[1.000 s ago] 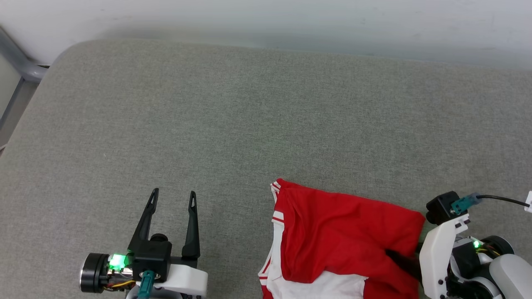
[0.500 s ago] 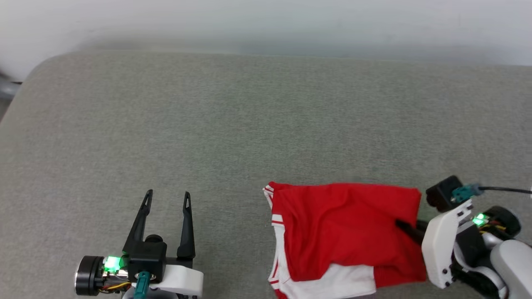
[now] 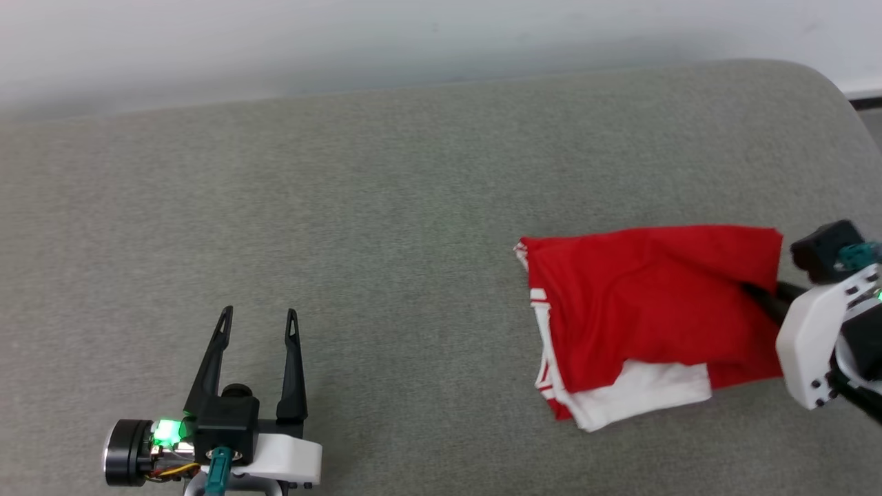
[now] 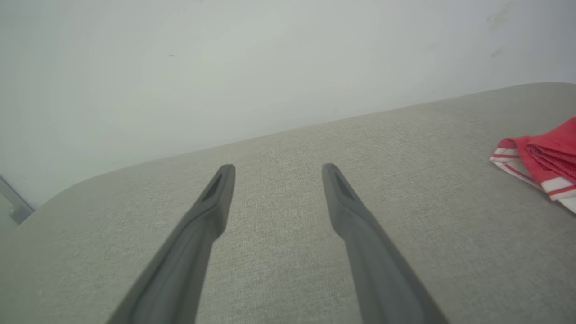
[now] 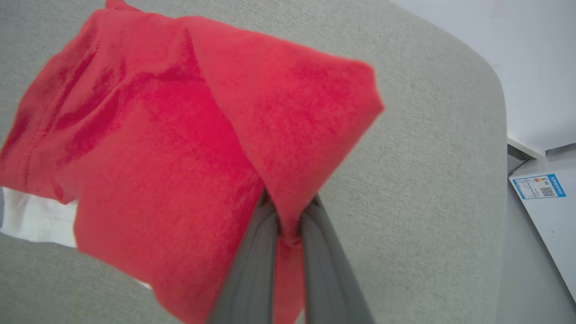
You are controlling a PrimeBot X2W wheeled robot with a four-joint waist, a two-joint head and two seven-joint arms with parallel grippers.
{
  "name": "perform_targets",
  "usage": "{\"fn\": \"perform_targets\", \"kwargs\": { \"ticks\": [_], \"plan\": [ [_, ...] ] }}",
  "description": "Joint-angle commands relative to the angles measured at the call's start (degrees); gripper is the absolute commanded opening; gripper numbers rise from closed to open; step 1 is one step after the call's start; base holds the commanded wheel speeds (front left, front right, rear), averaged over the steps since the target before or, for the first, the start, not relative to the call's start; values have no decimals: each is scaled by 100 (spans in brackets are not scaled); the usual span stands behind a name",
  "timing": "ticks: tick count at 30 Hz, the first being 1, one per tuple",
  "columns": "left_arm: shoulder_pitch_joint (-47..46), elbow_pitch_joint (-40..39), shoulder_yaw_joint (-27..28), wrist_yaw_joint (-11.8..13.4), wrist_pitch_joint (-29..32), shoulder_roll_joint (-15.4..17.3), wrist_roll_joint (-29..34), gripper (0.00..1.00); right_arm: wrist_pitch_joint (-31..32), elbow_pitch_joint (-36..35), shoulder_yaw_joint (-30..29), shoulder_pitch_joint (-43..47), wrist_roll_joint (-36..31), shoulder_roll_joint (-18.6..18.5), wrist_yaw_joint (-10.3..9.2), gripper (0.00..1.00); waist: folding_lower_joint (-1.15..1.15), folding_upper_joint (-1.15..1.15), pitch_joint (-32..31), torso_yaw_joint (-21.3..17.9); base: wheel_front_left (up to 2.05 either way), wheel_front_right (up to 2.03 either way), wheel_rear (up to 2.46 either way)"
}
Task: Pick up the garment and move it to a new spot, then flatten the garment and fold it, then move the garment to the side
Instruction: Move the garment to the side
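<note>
With my right gripper (image 5: 288,211) pinching the seemingly folded garment (image 3: 641,296) and my left gripper (image 3: 258,314) wide open, empty, I judge only the sideways move remains.

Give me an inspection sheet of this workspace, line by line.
Surface: grey pad, rounded corner at the far right.
Job's things: red shirt, bunched in layers on the right side, white part showing at its near edge.
Clutter: nothing seen.
Grippers: right gripper shut on the shirt's right edge; left gripper open over bare pad, holding nothing.
Cables: teal plug at the right wrist; thin wires at the left wrist.
Surroundings: pale wall behind; labelled white panel beyond the pad's end.
</note>
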Motion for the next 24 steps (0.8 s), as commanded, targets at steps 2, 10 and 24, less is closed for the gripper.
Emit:
{"fn": "perform_targets", "kwargs": {
  "ticks": [2, 10, 24],
  "plan": [
    [-79, -51, -1, 54, -11, -6, 41, 100, -72, 57, -87, -180, -43, -88, -9, 0, 0, 0, 178, -215, 0, 0, 0],
    [-440, -239, 16, 48, -11, 159, 117, 100, -173, 577, -594, -677, -308, -393, -9, 0, 0, 0, 770, -300, 0, 0, 0],
    [-1180, -597, -205, 116, -11, 377, 207, 100, -328, 2542, -2107, -1741, -988, -852, -9, 0, 0, 0, 1986, 10, 0, 0, 0]
  ]
}}
